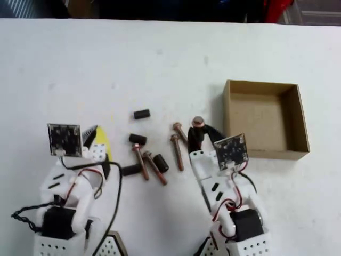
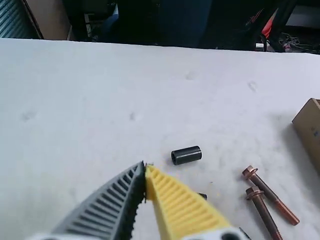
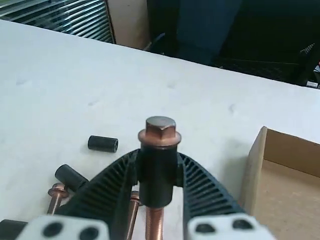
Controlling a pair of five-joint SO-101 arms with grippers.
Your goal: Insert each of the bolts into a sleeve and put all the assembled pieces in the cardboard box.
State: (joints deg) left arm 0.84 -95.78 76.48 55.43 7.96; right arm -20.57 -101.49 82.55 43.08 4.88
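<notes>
Bolt (image 3: pixel 159 131) mostly hidden inside sleeve (image 3: pixel 156 180) between right fingers (image 3: pixel 104 189)

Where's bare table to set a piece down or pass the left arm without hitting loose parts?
Free: the table beyond the farthest sleeve, and the patch left of the left gripper. The cardboard box floor is bare. Crowded: between it and the right gripper, holding a sleeved bolt, where loose bolts and sleeves lie close.
</notes>
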